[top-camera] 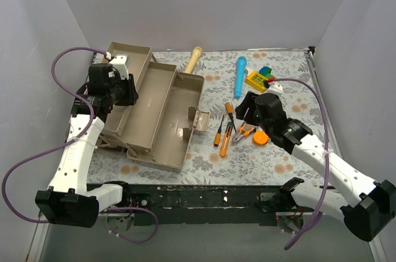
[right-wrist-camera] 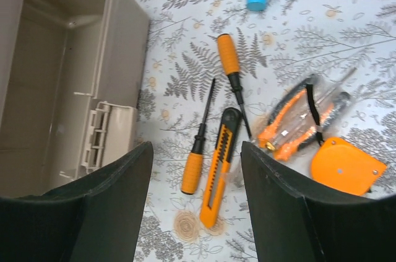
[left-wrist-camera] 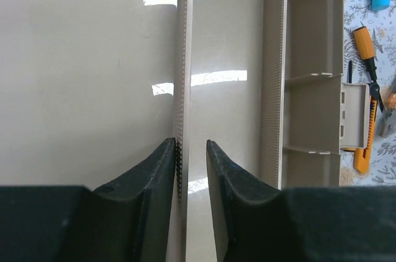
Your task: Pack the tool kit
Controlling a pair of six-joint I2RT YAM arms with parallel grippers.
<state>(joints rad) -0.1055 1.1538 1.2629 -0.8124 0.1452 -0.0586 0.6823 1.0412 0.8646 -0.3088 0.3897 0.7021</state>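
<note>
The tan toolbox lies open at the left, its trays folded out. My left gripper is over its far-left part. In the left wrist view the jaws straddle a thin ribbed wall of the toolbox. The left finger touches that wall, and a narrow gap shows beside the right one. Two orange-handled screwdrivers, an orange utility knife and bagged pliers lie on the floral cloth to the right of the box. Above the knife and the nearer screwdriver my right gripper hangs open and empty.
An orange tape measure lies beside the pliers. Further back are a blue cylindrical tool, a yellow toy block and a wooden-handled tool. Grey walls enclose the table on three sides.
</note>
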